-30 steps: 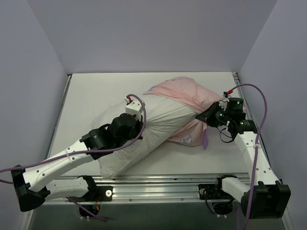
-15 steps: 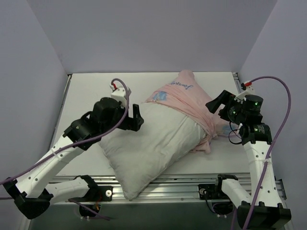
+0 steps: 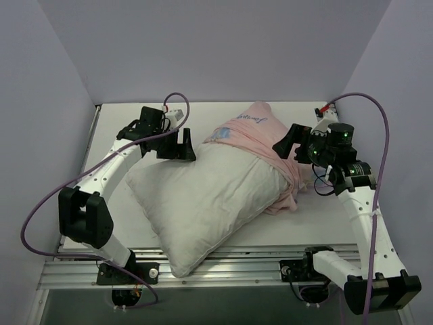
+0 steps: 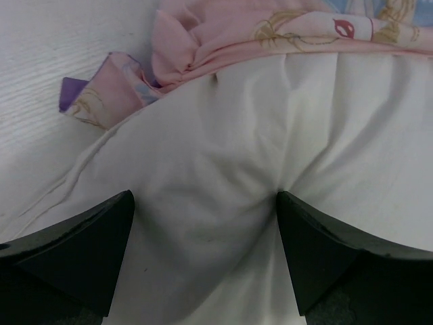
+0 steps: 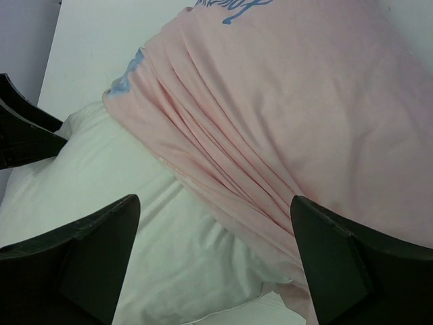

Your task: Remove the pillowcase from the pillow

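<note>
The white pillow (image 3: 203,196) lies diagonally across the table, its near corner over the front rail. The pink pillowcase (image 3: 260,135) is bunched over its far right end, with blue script on top. My left gripper (image 3: 179,145) hovers open over the pillow's far left edge; in the left wrist view, bare pillow (image 4: 216,149) fills the gap of the left gripper (image 4: 205,198) and the pillowcase (image 4: 270,34) lies beyond. My right gripper (image 3: 291,142) is open above the cover's folds; in its own view the right gripper (image 5: 215,201) frames pillowcase (image 5: 304,101) and pillow (image 5: 101,183). Neither holds anything.
White table (image 3: 128,128) enclosed by pale walls on three sides. A metal rail (image 3: 237,261) runs along the front edge by the arm bases. A purple corner of the cover (image 4: 74,91) lies on the table behind the pillow.
Both grippers have let go and opened. The left arm came down and swung back to the far left. The right gripper lifted up off the cover. The pillow has settled flatter.
</note>
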`<action>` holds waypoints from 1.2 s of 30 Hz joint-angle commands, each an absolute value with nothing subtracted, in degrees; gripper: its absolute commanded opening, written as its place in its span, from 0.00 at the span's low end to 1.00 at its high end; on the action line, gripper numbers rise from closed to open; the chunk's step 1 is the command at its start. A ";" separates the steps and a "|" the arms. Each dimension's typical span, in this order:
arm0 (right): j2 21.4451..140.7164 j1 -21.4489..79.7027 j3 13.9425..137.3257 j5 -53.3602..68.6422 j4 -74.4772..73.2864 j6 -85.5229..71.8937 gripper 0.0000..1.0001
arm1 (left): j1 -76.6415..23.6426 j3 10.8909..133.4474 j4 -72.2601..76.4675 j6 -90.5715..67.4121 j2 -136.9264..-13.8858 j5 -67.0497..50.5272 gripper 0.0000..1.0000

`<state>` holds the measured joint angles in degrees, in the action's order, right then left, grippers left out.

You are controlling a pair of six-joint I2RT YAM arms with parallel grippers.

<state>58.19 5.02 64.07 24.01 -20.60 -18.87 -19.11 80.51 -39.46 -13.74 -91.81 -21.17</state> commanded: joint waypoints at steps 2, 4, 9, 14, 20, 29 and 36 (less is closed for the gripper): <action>63.45 7.99 69.51 24.79 -18.54 -16.35 0.88 | -18.98 82.36 -38.59 -11.33 -92.90 -38.12 0.94; 67.21 12.55 73.90 21.20 -18.81 -15.56 0.88 | -19.07 78.41 -37.18 -12.39 -92.38 -41.65 0.94; 78.11 26.34 85.23 11.00 -21.69 -11.87 0.88 | -19.16 70.94 -34.29 -14.06 -90.44 -45.16 0.80; 92.27 31.72 97.26 5.72 -24.08 -7.30 0.88 | -19.07 65.84 -31.64 -16.17 -90.18 -45.44 0.10; 107.12 37.00 109.06 2.37 -32.95 -0.62 0.88 | -18.90 67.76 -33.04 -14.94 -86.58 -37.54 0.02; 115.93 37.79 109.78 -2.00 -38.58 -1.41 0.77 | -19.07 80.67 -41.74 -11.52 -82.71 -21.55 0.02; 114.53 34.12 109.34 -10.98 -39.90 -5.26 0.00 | -20.83 92.45 -45.87 -6.42 -82.00 -8.54 0.02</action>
